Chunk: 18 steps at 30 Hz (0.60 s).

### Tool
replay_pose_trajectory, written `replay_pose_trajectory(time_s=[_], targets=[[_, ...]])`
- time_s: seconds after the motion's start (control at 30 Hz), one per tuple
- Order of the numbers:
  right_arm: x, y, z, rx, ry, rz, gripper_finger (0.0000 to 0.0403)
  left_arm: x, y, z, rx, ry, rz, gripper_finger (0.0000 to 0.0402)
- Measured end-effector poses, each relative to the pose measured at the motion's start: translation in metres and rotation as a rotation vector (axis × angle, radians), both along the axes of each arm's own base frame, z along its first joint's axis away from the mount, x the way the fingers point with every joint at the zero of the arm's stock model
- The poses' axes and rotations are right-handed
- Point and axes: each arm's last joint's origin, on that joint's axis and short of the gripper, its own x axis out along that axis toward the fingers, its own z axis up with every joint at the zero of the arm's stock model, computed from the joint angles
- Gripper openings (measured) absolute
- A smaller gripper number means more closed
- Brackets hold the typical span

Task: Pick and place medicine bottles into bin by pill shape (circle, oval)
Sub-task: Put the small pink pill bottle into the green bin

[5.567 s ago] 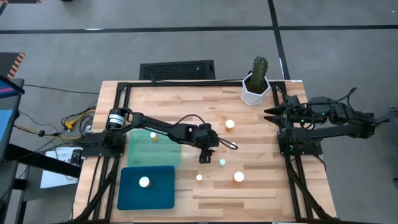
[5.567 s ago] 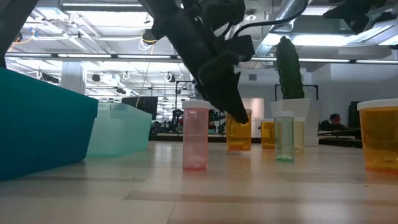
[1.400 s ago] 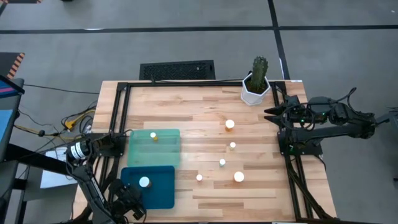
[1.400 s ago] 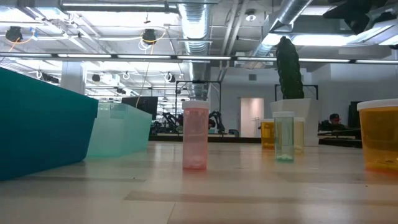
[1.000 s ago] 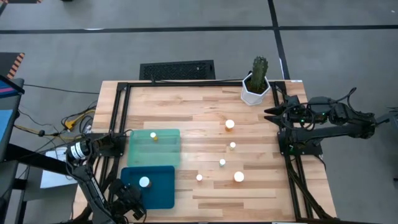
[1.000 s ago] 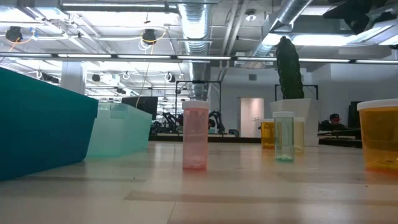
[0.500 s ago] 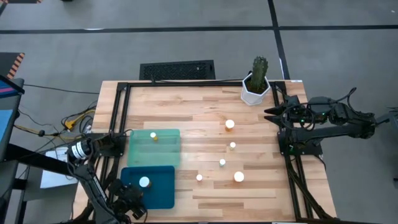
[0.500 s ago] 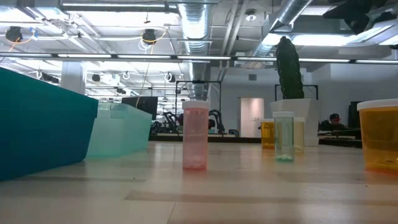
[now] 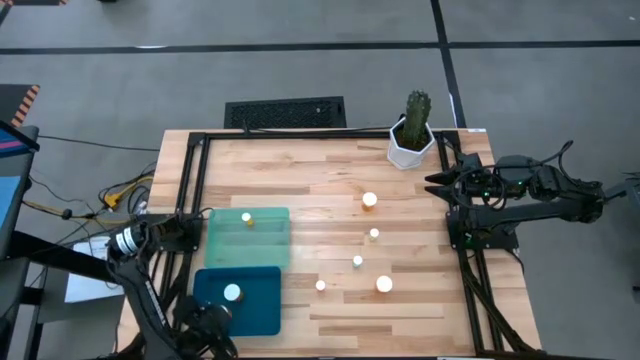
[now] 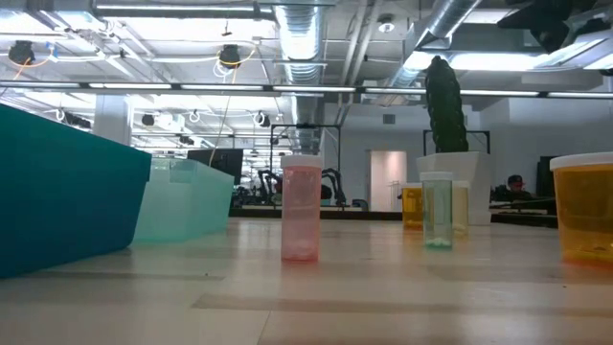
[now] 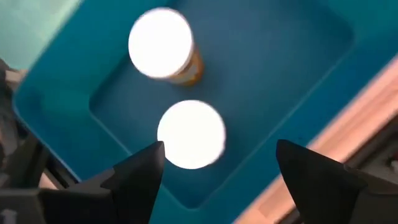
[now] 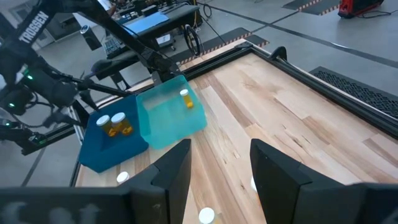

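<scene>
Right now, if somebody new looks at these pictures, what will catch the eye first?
Probably the dark teal bin at the table's near left corner, with two white-capped medicine bottles inside and the left gripper open just above them. Next, the cactus pot at the far edge, beside the waiting right gripper.

Robotics lab in an open industrial hall

Exposed ceiling ducts, strip lights, grey taped floor (more workbenches behind), and a framed wooden tabletop.

Two white-capped amber medicine bottles stand upright in the dark teal bin. The nearer one sits between the open left fingers, below them; the other stands just beyond.
</scene>
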Motion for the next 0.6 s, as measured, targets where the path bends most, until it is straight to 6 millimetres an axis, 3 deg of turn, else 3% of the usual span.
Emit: replay_pose_trajectory(time_s=[0.13,0.27,0.47,0.6], targets=[[0.000,0.000,0.000,0.000,0.000,0.000,0.0175,0.006,0.003,0.028,0.025,-0.057,0.050,0.0303],[0.000,0.000,0.000,0.000,0.000,0.000,0.0175,0.025,0.012,0.056,0.010,-0.207,0.040,0.0303],[0.000,0.000,0.000,-0.002,0.000,0.000,0.0175,0.068,0.054,0.082,0.146,-0.303,-0.062,0.0303],[0.000,0.000,0.000,-0.003,-0.001,0.001,0.0175,0.096,0.087,0.087,0.294,-0.250,-0.169,0.0302]])
